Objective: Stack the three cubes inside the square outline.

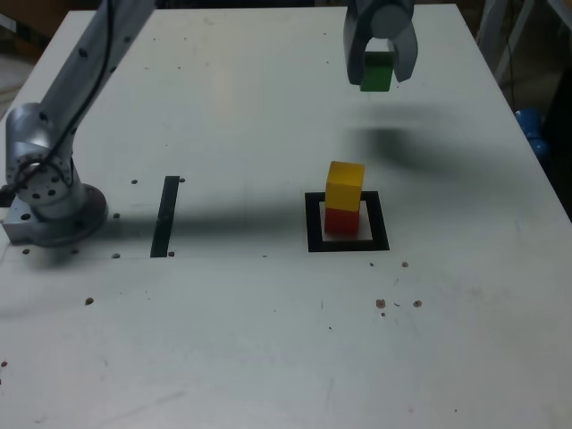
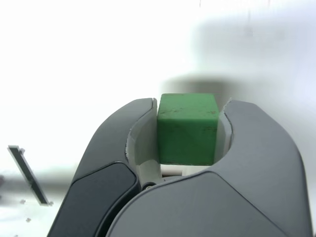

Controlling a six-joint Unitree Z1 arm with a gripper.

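one green cube, matte, scuffed with dark marks on top, pinched in gripper; yellow cube over red.

From my remote station, the top edge of the exterior view cropped the arm above its raised stretch, and the jaws hid the sides of the green cube. The yellow cube covered the top of the red cube. In the wrist view, the lower jaw bodies ran out of frame, the black strip blurred, and I could not make out the small specks near it.
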